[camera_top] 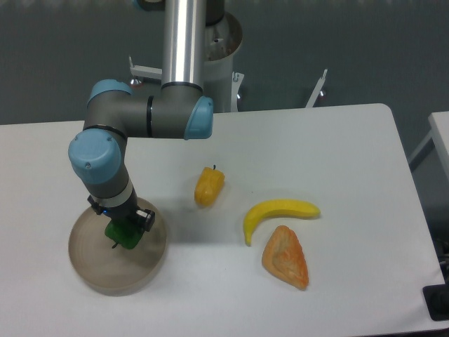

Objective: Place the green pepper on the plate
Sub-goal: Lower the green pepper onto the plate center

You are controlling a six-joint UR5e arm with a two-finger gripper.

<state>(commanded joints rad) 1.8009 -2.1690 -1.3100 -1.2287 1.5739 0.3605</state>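
White table carried the round beige-tan plate at front left. Curved yellow banana, orange wedge-shaped toy and yellow-orange pepper sat well apart to its right. Tool was clamped on the small glossy green pepper, over the plate's middle; contact unclear.

A single fixed camera looks down from high at the front of the white table, facing the arm's base at the far edge, near enough that the tabletop fills most of the view.
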